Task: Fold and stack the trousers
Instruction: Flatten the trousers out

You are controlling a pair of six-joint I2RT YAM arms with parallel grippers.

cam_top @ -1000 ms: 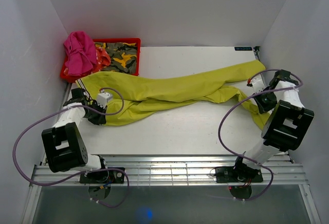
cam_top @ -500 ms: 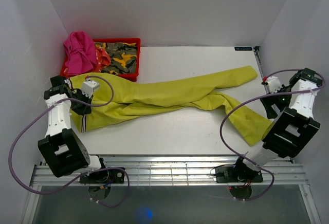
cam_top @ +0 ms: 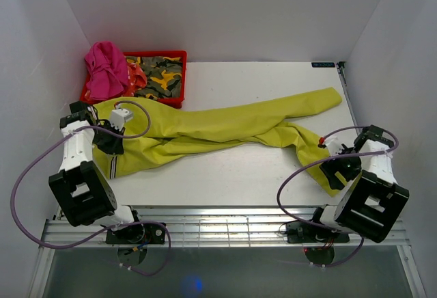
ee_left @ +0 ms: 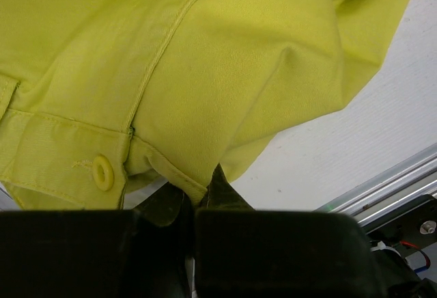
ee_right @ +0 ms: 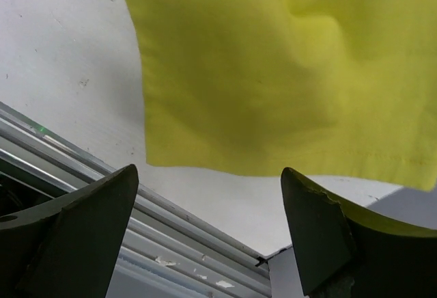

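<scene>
The lime yellow-green trousers [cam_top: 218, 126] lie spread across the table, waist at the left and legs running to the right. My left gripper [cam_top: 110, 143] is at the waist end and is shut on the waistband [ee_left: 171, 175], right by a yellow button [ee_left: 103, 173]. One leg ends at the far right [cam_top: 326, 98]. The other bends toward the front right corner, and its hem [cam_top: 332, 183] lies flat there. My right gripper [cam_top: 336, 168] hovers just over that hem, open, with nothing between its fingers [ee_right: 89, 229]. In the right wrist view the hem edge [ee_right: 273, 165] sits just ahead of the right gripper [ee_right: 208, 172].
A red basket [cam_top: 179, 56] at the back left holds camouflage cloth [cam_top: 161, 76], with a pink garment [cam_top: 105, 67] draped over its left side. Metal rails [cam_top: 225, 226] run along the table's near edge. White walls close in on both sides.
My right gripper has opened and let go of the leg, then moved toward the front right corner. The left gripper has lifted the waist a little, and the trousers lie much as before.
</scene>
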